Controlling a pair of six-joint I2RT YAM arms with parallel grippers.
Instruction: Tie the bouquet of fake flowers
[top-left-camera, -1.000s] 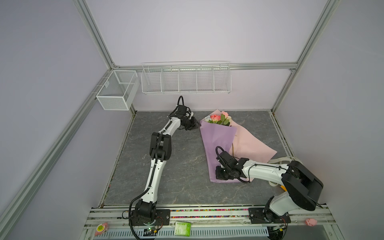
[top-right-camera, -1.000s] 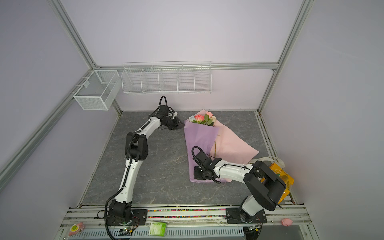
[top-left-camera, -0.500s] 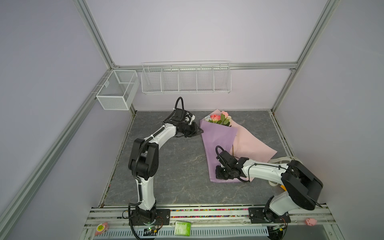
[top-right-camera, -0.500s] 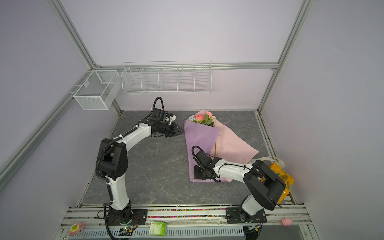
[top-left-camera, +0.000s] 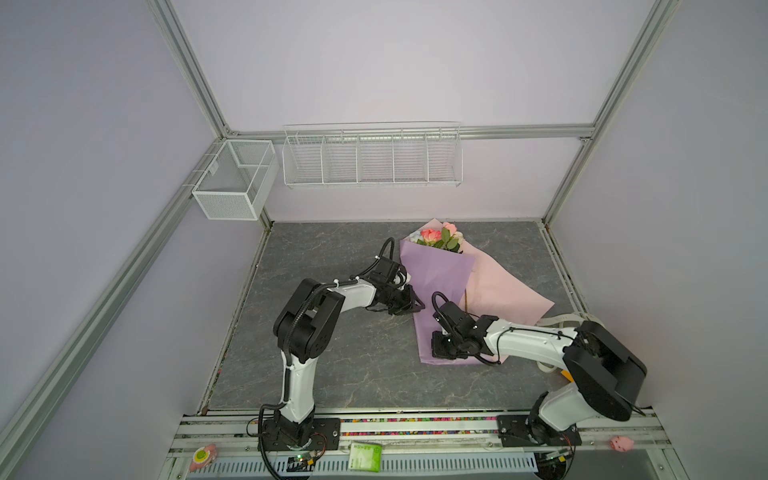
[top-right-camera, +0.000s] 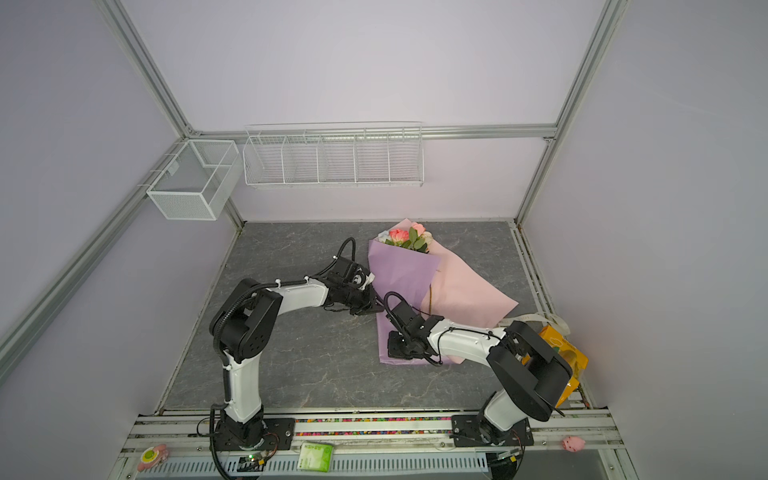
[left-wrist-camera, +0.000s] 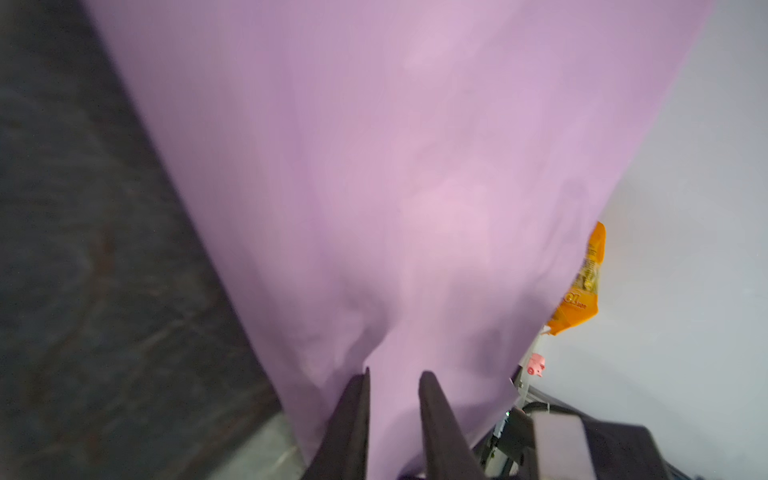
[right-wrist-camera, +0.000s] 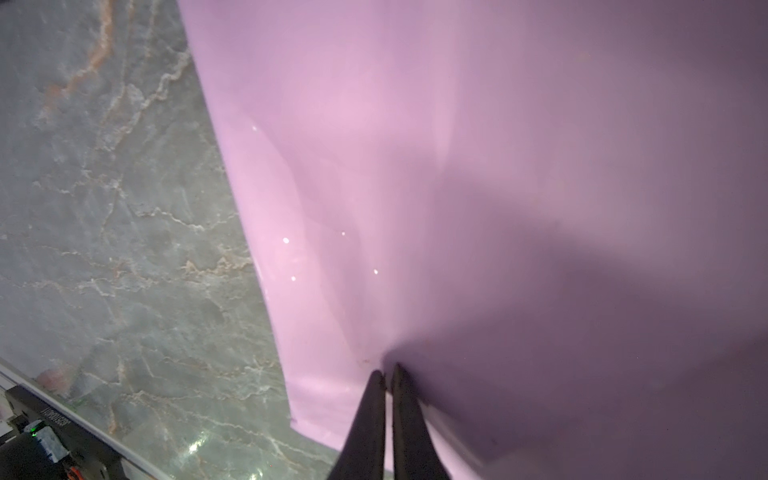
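Note:
The bouquet of fake flowers lies on the grey table, and only its pink roses and leaves (top-left-camera: 437, 238) (top-right-camera: 405, 237) show at the far end. Its stems are hidden under lilac paper (top-left-camera: 436, 274) folded over pink paper (top-left-camera: 507, 299). My left gripper (top-left-camera: 417, 306) (top-right-camera: 376, 309) is at the lilac sheet's left edge. In the left wrist view its jaws (left-wrist-camera: 395, 372) stand slightly apart with a fold of lilac paper between them. My right gripper (top-left-camera: 436, 351) (top-right-camera: 395, 351) (right-wrist-camera: 386, 370) is shut on the lilac paper near the wrap's near end, and the sheet puckers at its tips.
A cream ribbon (top-left-camera: 561, 320) and an orange packet (top-right-camera: 561, 353) lie by the right wall, behind my right arm. Two white wire baskets (top-left-camera: 372, 156) (top-left-camera: 232, 183) hang on the back and left walls. A green packet (top-left-camera: 365, 456) and a pink toy (top-left-camera: 621, 442) sit on the front rail.
My left arm has drawn back from beside the flower heads to the wrap's left edge, nearer the front, and its jaws have narrowed. The right gripper has stayed where it was.

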